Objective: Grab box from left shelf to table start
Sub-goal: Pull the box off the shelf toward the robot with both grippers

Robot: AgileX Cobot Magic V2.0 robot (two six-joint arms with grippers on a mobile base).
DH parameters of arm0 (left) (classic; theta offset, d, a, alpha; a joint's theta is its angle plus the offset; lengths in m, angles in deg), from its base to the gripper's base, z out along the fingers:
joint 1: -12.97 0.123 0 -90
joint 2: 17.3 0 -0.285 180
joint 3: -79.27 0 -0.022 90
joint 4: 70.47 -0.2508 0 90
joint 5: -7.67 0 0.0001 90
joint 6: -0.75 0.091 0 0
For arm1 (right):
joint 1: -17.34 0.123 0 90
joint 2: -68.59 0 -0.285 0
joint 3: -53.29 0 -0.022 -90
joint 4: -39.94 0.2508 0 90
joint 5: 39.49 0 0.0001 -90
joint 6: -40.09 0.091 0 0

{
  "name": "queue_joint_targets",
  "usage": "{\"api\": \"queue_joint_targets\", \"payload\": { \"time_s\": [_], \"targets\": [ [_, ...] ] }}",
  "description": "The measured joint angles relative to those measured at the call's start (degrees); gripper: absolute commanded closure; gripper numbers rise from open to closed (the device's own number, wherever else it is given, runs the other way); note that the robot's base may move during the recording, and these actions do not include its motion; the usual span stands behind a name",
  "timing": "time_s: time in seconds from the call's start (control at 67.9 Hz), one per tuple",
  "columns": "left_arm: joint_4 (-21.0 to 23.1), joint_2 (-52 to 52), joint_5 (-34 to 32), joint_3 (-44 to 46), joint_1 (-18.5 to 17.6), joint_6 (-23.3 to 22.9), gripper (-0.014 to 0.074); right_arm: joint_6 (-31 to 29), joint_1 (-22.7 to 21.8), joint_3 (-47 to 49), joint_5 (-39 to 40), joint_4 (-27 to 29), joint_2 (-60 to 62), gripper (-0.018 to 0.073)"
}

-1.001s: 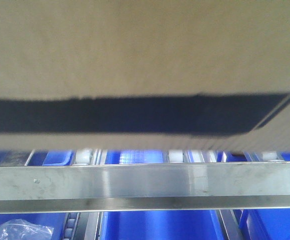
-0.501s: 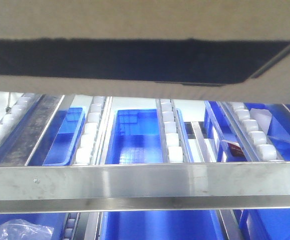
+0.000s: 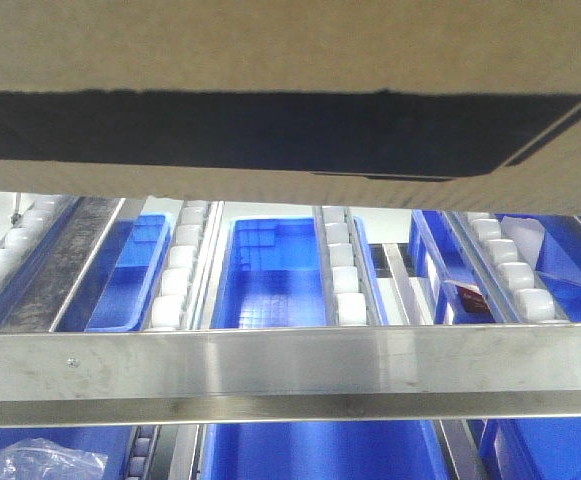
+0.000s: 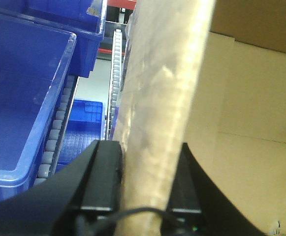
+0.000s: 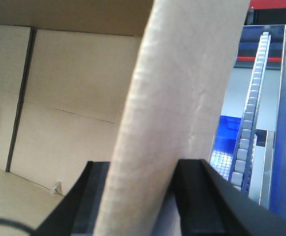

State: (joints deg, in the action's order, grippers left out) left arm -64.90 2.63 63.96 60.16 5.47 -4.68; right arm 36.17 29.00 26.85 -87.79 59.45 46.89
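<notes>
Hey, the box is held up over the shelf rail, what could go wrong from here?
One: the left end effector and right end effector each pinch only a thin cardboard wall of the box, which could bend or slip free. Two: the box hangs above the shelf's steel rail, so a dip while pulling back might snag it.

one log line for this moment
box: held clear of shelf | left gripper: shut on box | right gripper: shut on box
</notes>
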Motion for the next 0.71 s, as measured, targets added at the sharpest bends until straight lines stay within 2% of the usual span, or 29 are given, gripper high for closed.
{"api": "queue_joint_targets", "payload": {
  "time_s": [0.707],
  "targets": [
    [0.00,0.00,0.00,0.00,0.00,0.04,0.0688,0.00,0.00,0.00,0.00,0.00,0.00,0.0502]
  ]
}}
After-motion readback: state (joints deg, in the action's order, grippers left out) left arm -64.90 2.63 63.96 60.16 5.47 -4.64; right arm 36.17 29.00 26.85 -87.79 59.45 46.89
